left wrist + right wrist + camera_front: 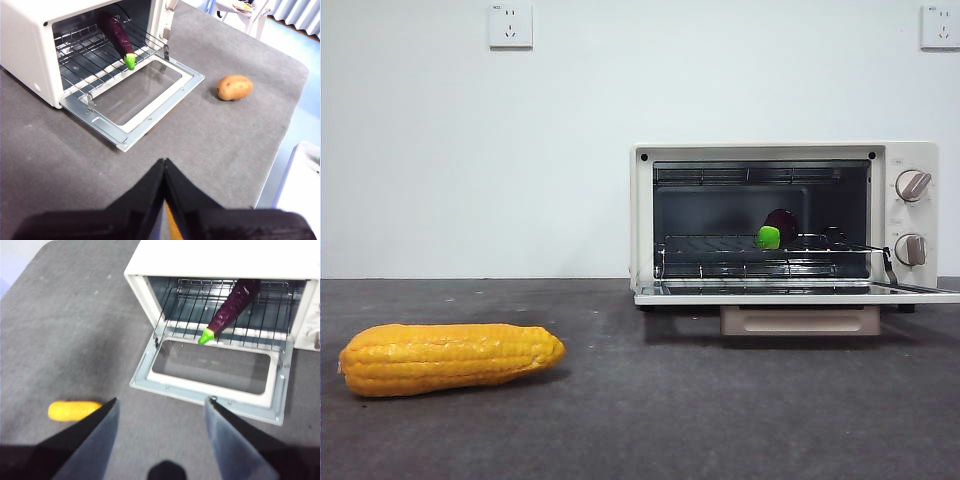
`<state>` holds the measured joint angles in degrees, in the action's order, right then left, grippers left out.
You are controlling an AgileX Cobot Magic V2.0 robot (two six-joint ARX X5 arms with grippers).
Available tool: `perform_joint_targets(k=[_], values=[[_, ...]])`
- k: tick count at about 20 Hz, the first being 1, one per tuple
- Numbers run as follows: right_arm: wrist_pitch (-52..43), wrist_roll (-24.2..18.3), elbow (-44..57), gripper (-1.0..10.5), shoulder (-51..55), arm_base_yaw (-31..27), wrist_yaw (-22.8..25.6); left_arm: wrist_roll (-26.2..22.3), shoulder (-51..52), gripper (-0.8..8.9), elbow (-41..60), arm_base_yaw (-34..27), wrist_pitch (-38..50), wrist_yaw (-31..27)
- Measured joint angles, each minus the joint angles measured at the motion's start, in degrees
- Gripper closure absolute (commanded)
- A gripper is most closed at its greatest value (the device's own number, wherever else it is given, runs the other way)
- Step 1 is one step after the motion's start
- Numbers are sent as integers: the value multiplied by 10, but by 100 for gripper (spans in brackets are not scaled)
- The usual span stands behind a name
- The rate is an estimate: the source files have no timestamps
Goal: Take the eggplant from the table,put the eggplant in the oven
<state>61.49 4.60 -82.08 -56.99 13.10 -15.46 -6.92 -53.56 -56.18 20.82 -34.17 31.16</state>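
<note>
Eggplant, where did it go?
The eggplant lies on the wire rack inside the open oven, its green stem pointing out toward the dropped door. Neither gripper touches it.

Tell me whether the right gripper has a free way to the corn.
Probably yes: the right gripper is open above bare table, and the corn lies in the open, apart from the oven.

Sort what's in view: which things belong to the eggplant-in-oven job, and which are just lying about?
Job:
- eggplant, lying on the rack inside
- oven, door open
- table

Lying about:
- corn cob, on the table
- potato, on the table beside the oven door
</note>
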Motion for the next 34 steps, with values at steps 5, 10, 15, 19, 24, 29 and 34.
perform_joint_targets(k=[5, 10, 15, 19, 24, 29, 34], values=[[55, -10, 0, 663, 51, 0, 0, 0, -9, 819, 0, 0, 0, 0], [67, -14, 0, 672, 80, 0, 0, 0, -17, 819, 0, 0, 6, 0], [94, -24, 0, 872, 86, 0, 0, 0, -24, 819, 0, 0, 28, 0], [124, -38, 0, 895, 84, 0, 0, 0, -33, 819, 0, 0, 39, 0], [135, -46, 0, 959, 84, 0, 0, 0, -63, 819, 0, 0, 61, 0], [160, -46, 0, 958, 87, 0, -8, 1, -127, 819, 0, 0, 101, -1], [160, -44, 0, 959, 126, 0, -63, 16, -233, 819, 0, 0, 186, -7]])
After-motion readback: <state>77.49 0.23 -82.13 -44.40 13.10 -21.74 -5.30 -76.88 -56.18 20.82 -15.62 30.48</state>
